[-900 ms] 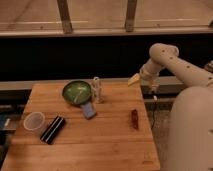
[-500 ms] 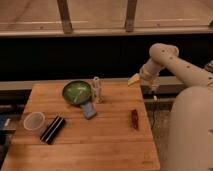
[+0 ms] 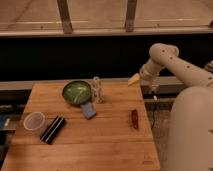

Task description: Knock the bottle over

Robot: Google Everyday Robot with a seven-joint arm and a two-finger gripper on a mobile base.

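As nothing has been moved, the bottle (image 3: pixel 96 90) is left upright by the bowl (image 3: pixel 76 92) on the table (image 3: pixel 100 145), while the hand (image 3: pixel 153 93), whose state cannot be told, is held well apart past the right edge.

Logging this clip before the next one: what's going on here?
The robot's single arm is not touching anything. Its gripper hangs just off the right back corner of the wooden table, well apart from the bottle. The bottle stands upright right beside the green bowl, so it has not been knocked over yet.
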